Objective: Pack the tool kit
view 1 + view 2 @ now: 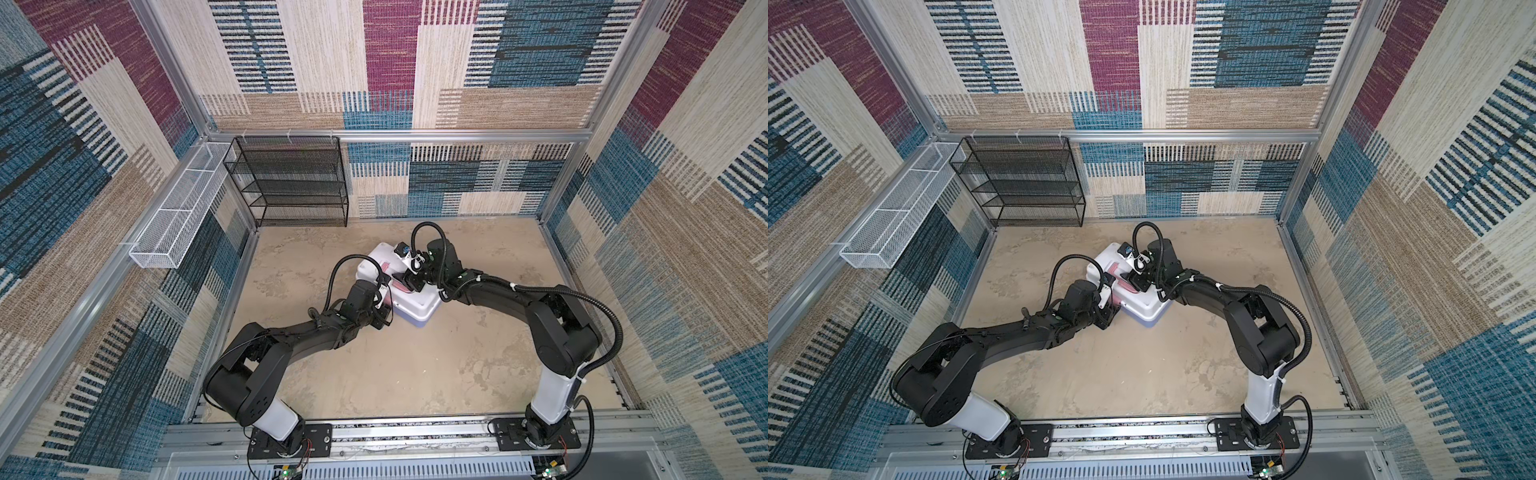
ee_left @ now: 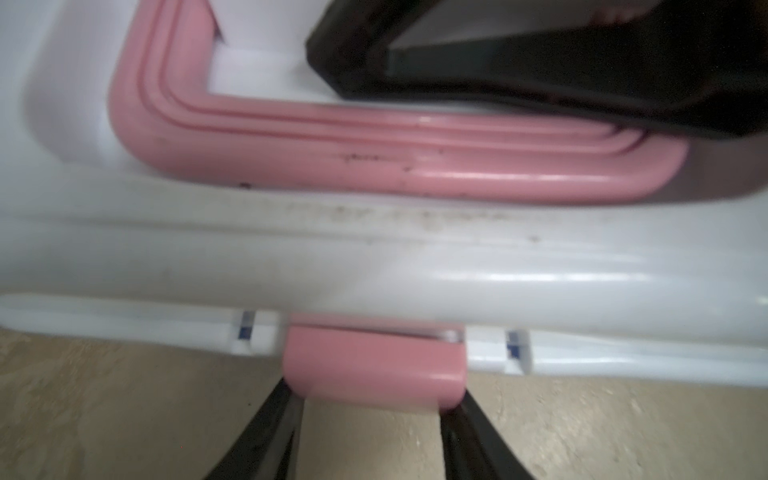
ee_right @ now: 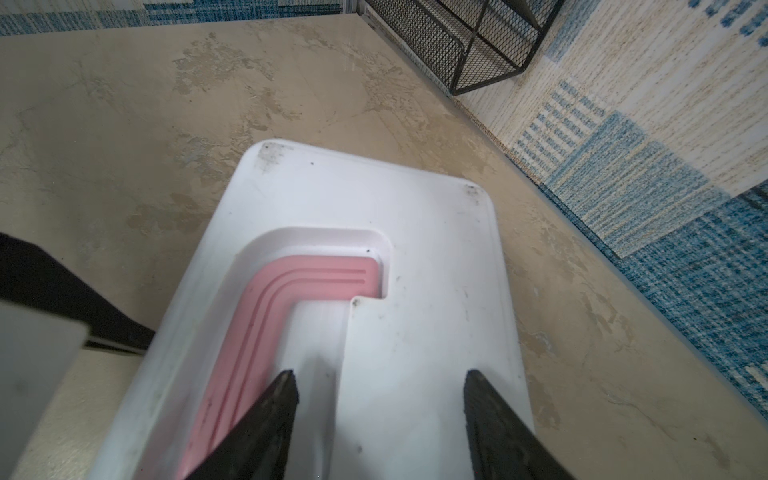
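— Where is the rectangular plastic tool kit (image 1: 419, 305), white on top and light blue below?
— Closed, mid-way on the mottled beige tabletop (image 1: 415, 374), between both arms.
— The left gripper (image 2: 372, 401)?
— Pinching the small pink latch (image 2: 374, 361), it seems, though the view is blurry.
— The right gripper (image 3: 379, 374)?
— Fingers spread over the white lid (image 3: 415, 249), beside the flat pink handle (image 3: 291, 282), gripping nothing.
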